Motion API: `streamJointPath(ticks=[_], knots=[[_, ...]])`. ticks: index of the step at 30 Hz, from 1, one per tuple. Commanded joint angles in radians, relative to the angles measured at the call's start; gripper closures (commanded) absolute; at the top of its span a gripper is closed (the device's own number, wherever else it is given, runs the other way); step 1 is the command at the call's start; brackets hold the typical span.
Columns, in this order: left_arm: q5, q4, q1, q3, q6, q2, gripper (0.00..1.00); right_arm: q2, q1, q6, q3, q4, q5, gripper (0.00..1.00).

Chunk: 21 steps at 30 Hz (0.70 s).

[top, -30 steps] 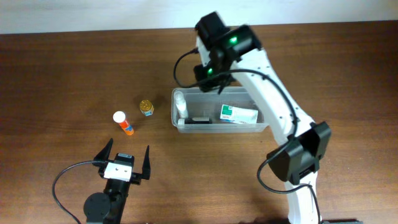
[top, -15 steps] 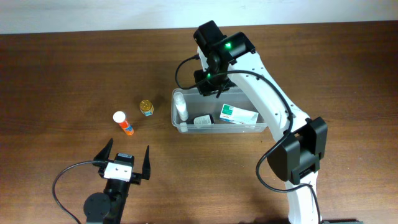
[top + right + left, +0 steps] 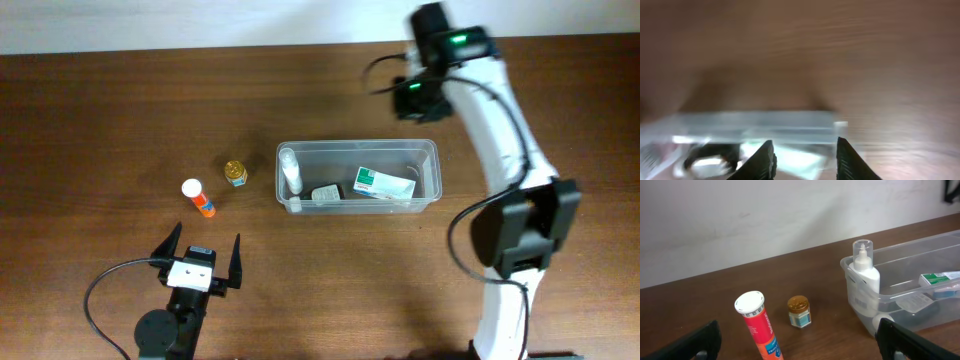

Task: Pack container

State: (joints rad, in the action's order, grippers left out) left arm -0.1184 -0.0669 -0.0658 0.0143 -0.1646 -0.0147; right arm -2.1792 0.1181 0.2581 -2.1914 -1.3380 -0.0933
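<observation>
- One clear container [image 3: 360,146] stood on the table [image 3: 100,120].
- Three things were inside it:
  - one white bottle [image 3: 289,170] with a clear cap, at the left end
  - one green-and-white box [image 3: 385,184], toward the right
  - one small grey item [image 3: 325,194] between them, too unclear to name
- Two things stood left of it:
  - one gold-lidded jar [image 3: 236,172]
  - one white-capped orange tube [image 3: 197,198], nearer and further left
</observation>
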Motion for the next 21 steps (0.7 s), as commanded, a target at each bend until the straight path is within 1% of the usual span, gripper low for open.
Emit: streamJointPath(ticks=[1, 3, 7, 10, 13, 18, 20, 21], knots=[[0.008, -0.002, 0.003, -0.005, -0.01, 0.003, 0.01, 0.056, -0.134, 0.008, -0.021, -0.02, -0.014, 0.62], [0.008, -0.002, 0.003, -0.005, -0.009, 0.003, 0.01, 0.05, -0.199, -0.018, -0.019, -0.034, -0.014, 0.6], [0.008, -0.002, 0.003, -0.005, -0.009, 0.003, 0.01, 0.031, -0.288, -0.037, -0.003, -0.055, 0.001, 0.59], [0.008, -0.002, 0.003, -0.005, -0.01, 0.003, 0.0, 0.026, -0.332, -0.041, 0.065, -0.041, 0.0, 0.59], [0.008, -0.002, 0.003, -0.005, -0.01, 0.003, 0.01, 0.026, -0.356, -0.043, 0.15, 0.004, 0.0, 0.55], [0.014, 0.006, 0.003, -0.005, -0.01, 0.003, 0.01, 0.026, -0.374, -0.043, 0.294, 0.114, 0.0, 0.53], [0.014, 0.002, 0.003, -0.005, -0.01, 0.003, 0.01, 0.026, -0.376, -0.043, 0.332, 0.143, 0.001, 0.4], [0.014, -0.002, 0.003, -0.005, -0.01, 0.003, 0.01, 0.026, -0.376, -0.043, 0.344, 0.152, 0.001, 0.28]])
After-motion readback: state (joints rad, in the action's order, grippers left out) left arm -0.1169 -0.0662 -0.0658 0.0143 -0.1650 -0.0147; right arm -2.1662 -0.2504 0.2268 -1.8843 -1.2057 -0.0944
